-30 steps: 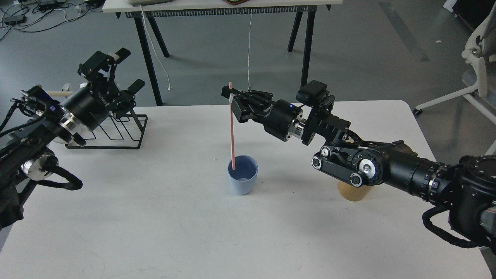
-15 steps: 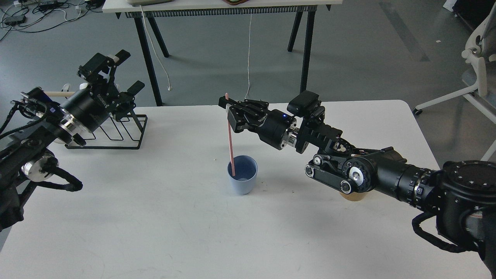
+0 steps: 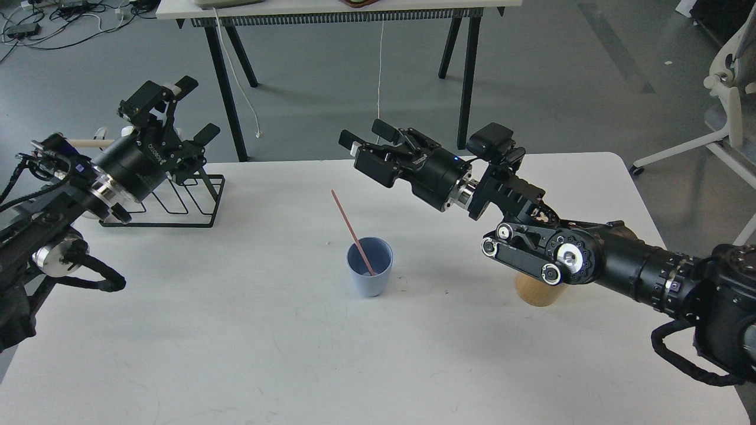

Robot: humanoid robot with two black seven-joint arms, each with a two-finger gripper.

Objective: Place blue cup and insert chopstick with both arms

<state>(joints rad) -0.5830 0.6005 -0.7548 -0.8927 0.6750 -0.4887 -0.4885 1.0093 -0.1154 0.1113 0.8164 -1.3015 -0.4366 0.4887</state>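
Note:
The blue cup (image 3: pixel 370 267) stands upright near the middle of the white table (image 3: pixel 248 330). The pink chopstick (image 3: pixel 349 228) rests inside it, its lower end at the cup's bottom and its upper end leaning to the upper left over the rim. My right gripper (image 3: pixel 365 135) is open and empty, above and behind the cup, clear of the stick. My left gripper (image 3: pixel 198 107) is open and empty at the far left, raised over the black wire rack (image 3: pixel 177 203).
A tan wooden cylinder (image 3: pixel 536 289) stands on the table under my right forearm. A pale wooden rod (image 3: pixel 88 142) lies behind my left arm. A dark-legged table (image 3: pixel 342 9) stands beyond, and a white chair (image 3: pixel 729 100) is at the far right.
My right gripper has opened and let go of the pink chopstick, then drawn back slightly to the right. The stick dropped into the cup and tilted left. The left arm has barely moved.

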